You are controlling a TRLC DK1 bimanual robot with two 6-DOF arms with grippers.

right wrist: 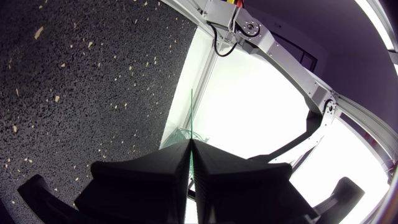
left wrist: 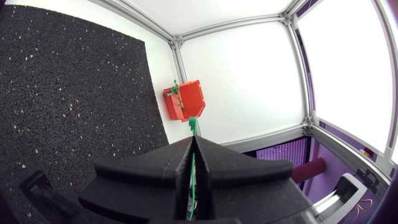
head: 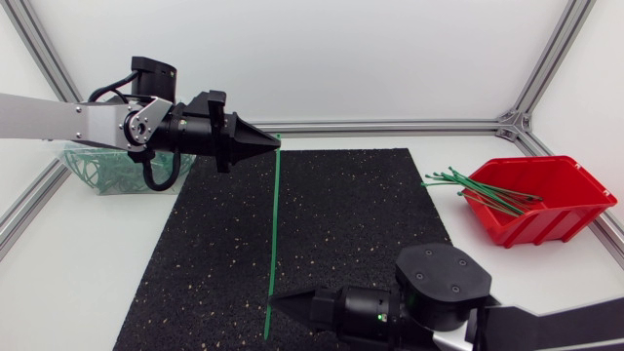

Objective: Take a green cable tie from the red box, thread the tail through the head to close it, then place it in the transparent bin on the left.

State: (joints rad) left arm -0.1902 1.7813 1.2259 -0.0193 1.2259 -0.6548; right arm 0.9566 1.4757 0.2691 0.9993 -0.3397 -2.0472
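As the green cable tie spans them, both jaws grip its ends, fully closed.

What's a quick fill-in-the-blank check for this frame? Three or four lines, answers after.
1. The green cable tie is stretched straight between the left gripper and the right gripper, both ____ on it.
2. In the head view it runs across the ____ mat.
3. Spare ties stick out of the ____ box.
4. The transparent bin is partly hidden by the ____ arm.

Answers: shut; black; red; left.
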